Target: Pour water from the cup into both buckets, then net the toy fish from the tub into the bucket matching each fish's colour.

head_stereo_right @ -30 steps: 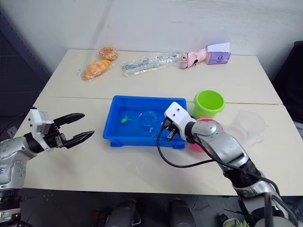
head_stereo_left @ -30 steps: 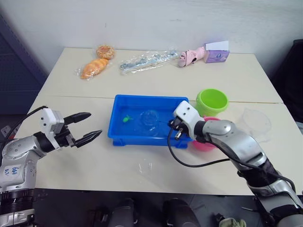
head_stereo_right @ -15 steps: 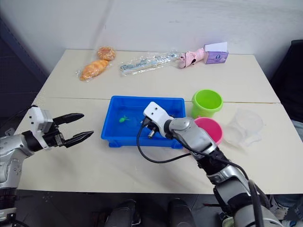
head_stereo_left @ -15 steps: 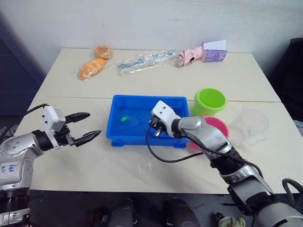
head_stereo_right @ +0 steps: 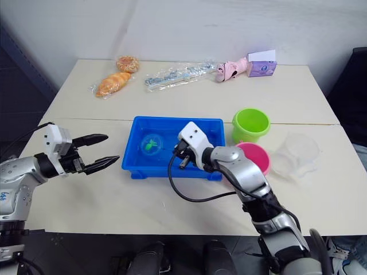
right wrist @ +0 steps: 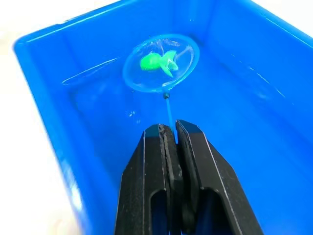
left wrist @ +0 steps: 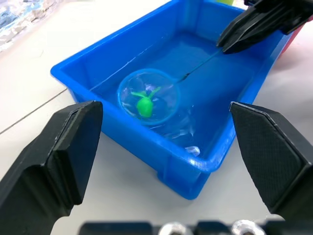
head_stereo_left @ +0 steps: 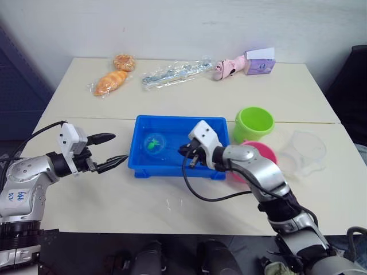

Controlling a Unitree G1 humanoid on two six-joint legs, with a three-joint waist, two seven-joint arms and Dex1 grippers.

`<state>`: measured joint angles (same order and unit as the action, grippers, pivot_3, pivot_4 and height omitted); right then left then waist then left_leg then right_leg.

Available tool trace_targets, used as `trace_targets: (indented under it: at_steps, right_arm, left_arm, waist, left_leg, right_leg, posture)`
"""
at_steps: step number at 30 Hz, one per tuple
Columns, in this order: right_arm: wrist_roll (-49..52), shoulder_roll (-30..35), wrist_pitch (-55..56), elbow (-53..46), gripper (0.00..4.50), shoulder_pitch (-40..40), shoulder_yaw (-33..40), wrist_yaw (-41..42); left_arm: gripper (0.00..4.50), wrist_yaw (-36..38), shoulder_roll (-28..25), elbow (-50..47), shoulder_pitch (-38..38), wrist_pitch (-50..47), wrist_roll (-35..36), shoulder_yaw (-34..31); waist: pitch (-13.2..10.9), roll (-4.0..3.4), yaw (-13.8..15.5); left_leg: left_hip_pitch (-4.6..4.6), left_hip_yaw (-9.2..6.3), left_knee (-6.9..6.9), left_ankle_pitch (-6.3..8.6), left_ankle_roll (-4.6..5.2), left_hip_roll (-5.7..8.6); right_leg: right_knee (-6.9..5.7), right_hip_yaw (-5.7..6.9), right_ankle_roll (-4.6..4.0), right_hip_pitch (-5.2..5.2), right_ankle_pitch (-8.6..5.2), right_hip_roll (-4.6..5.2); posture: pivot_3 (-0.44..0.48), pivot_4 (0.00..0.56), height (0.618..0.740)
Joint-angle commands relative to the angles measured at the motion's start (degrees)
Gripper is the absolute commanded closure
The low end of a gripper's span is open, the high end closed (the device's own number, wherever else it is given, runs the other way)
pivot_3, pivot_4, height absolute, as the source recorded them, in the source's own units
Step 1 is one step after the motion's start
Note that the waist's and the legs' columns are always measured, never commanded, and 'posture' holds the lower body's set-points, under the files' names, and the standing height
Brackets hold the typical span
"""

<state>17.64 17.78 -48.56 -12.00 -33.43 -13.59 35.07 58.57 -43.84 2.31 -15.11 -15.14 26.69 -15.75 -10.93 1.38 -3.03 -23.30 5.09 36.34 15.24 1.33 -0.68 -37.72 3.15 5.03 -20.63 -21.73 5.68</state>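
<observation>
The blue tub (head_stereo_left: 161, 169) holds water near the table's middle. My right gripper (head_stereo_left: 187, 152) reaches in over its near right side, shut on the net's thin handle (right wrist: 167, 108). The net's blue hoop (head_stereo_left: 153, 142) lies at the tub's left end with a green toy fish (right wrist: 159, 61) inside its ring. My left gripper (head_stereo_left: 119, 148) hovers open just left of the tub, holding nothing. The lime green bucket (head_stereo_left: 256, 122) and pink bucket (head_stereo_left: 263, 154) stand right of the tub. Further right sits the clear cup (head_stereo_left: 307, 150).
Along the table's far edge lie two wrapped breads (head_stereo_left: 111, 83), a clear plastic bag (head_stereo_left: 172, 73), a pink toy (head_stereo_left: 226, 69) and a purple box (head_stereo_left: 261, 62). A black cable (head_stereo_left: 200, 192) loops from my right wrist over the table's front.
My right gripper has swept the net leftward through the tub, and the hoop now rings the green fish. My left gripper has edged closer to the tub.
</observation>
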Motion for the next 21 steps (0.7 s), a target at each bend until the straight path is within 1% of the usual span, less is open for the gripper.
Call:
trace_targets:
  at_steps: [1, 4, 6, 10, 14, 18, 21]
  right_arm:
    - [6.4, 0.2, -4.9, -7.5, 4.5, 1.6, 6.0, 0.3]
    - [9.0, 2.5, -7.7, -11.4, 4.5, 3.5, 10.3, 0.0]
    - [11.5, 4.5, -9.8, -15.2, 4.5, 5.2, 14.3, -0.4]
    - [15.1, 6.3, -13.1, -19.9, 4.5, 7.3, 19.7, -2.2]
    - [19.8, 8.6, -17.6, -25.0, 4.5, 9.7, 29.5, -5.3]
    - [22.7, 12.8, -20.3, -26.2, 4.5, 11.3, 39.4, -7.0]
    - [22.4, 17.9, -19.9, -24.7, 4.5, 13.0, 43.7, -6.9]
  left_arm:
    - [0.04, 1.0, 0.2, -1.2, -1.0, 0.4, 1.3, -0.1]
    - [0.04, 3.0, 1.2, -0.7, -2.1, 0.8, 2.7, 0.4]
    - [0.04, 4.1, 2.6, -0.1, -3.7, 1.1, 3.5, 1.3]
    - [0.04, 4.9, 4.4, 0.8, -6.1, 0.7, 3.6, 2.8]
    - [0.04, 3.9, 7.9, 1.8, -10.8, -0.3, 3.2, 5.8]
    - [0.04, 4.4, 10.4, 3.2, -14.5, -0.9, 3.4, 7.5]
    - [0.04, 5.2, 11.7, 4.2, -16.4, -1.1, 3.4, 8.5]
  waist:
    - [0.0, 0.0, -0.1]
    - [0.0, 0.0, 0.1]
    - [0.0, 0.0, 0.3]
    - [0.0, 0.0, 1.2]
    - [0.0, 0.0, 1.5]
    - [0.0, 0.01, 1.6]
    - [0.0, 0.01, 1.6]
  left_leg:
    - [0.01, 0.0, -0.05, -0.02, -0.03, -0.01]
    - [0.01, 0.02, -0.11, -0.06, -0.08, -0.03]
    - [0.0, 0.02, -0.11, -0.06, -0.07, -0.03]
    - [0.01, 0.03, -0.09, -0.05, -0.05, -0.02]
    - [0.01, 0.03, -0.1, -0.06, -0.06, -0.03]
    - [0.0, 0.03, -0.07, -0.08, -0.03, -0.01]
    - [0.01, 0.04, -0.08, -0.08, -0.02, -0.01]
  right_leg:
    - [0.01, 0.0, 0.0, -0.02, 0.0, -0.02]
    - [0.0, 0.01, 0.0, -0.06, 0.0, -0.04]
    - [0.05, 0.0, 0.0, -0.04, 0.0, -0.04]
    - [0.11, 0.0, 0.0, -0.01, 0.0, -0.04]
    - [0.11, 0.0, 0.0, -0.01, 0.0, -0.06]
    - [0.12, 0.0, 0.0, 0.03, 0.0, -0.06]
    - [0.15, 0.0, 0.01, 0.05, 0.0, -0.08]
  posture:
    - [0.0, 0.15, 0.74]
    - [0.0, 0.15, 0.74]
    - [0.0, 0.15, 0.74]
    - [0.0, 0.15, 0.74]
    - [0.0, 0.15, 0.74]
    - [0.0, 0.15, 0.74]
    - [0.0, 0.15, 0.74]
